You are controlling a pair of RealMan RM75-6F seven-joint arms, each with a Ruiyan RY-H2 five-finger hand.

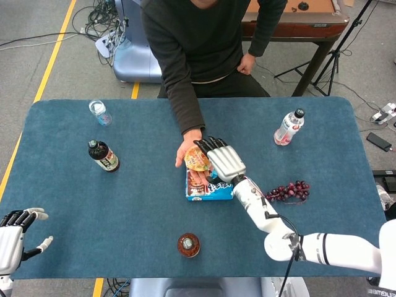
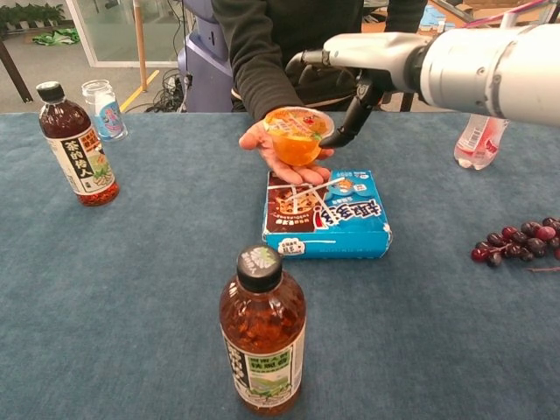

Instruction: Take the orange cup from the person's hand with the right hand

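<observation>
Here the right hand (image 1: pixel 224 162) reaches out over the middle of the table (image 1: pixel 62 185), fingers spread wide and holding nothing, thumb dropped beside the orange cup (image 2: pixel 296 136). The cup sits on the person's hand (image 2: pixel 271 150), palm up, above the blue box (image 2: pixel 325 214), touching or just short of the robot's thumb. The left hand (image 1: pixel 13 232) hangs open over the table's near left corner.

I'm seeing bright, even overhead light casting only soft shadows; both views are staying sharp, with no glare showing.
</observation>
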